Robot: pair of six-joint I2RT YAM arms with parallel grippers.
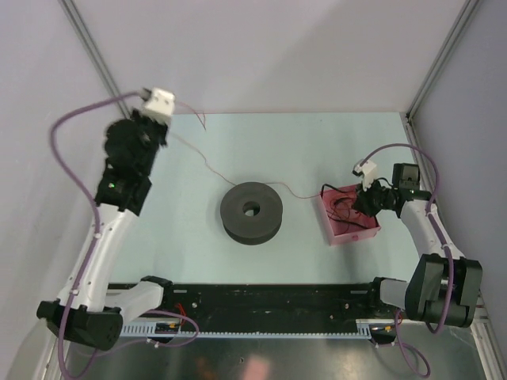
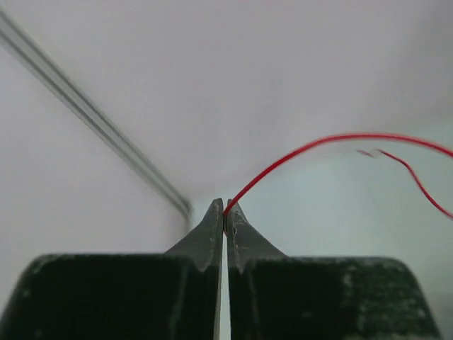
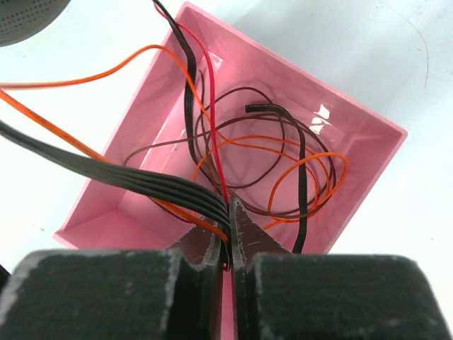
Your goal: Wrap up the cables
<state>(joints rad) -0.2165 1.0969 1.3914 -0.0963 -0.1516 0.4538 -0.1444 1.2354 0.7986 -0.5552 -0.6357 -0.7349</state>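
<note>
**A red strand running slack between two shut pincers, winding not yet begun**

The left pincer (image 2: 225,216) is pressed together on the end of a red strand (image 2: 318,142), raised near the far-left corner. The right pincer (image 3: 230,234) is pinched on several strands, a red one among them, above the pink box (image 3: 368,127). There the rest of the cables (image 3: 248,156) lie in loose loops. The strand's long axis runs from far left to near right across the tabletop (image 1: 317,142), past the far side of the black spool (image 1: 234,210); contact cannot be told. Drawing-out is judged the step in hand. Next, the strand must be laid against the spool and led round it without the tangle being dragged out.
</note>
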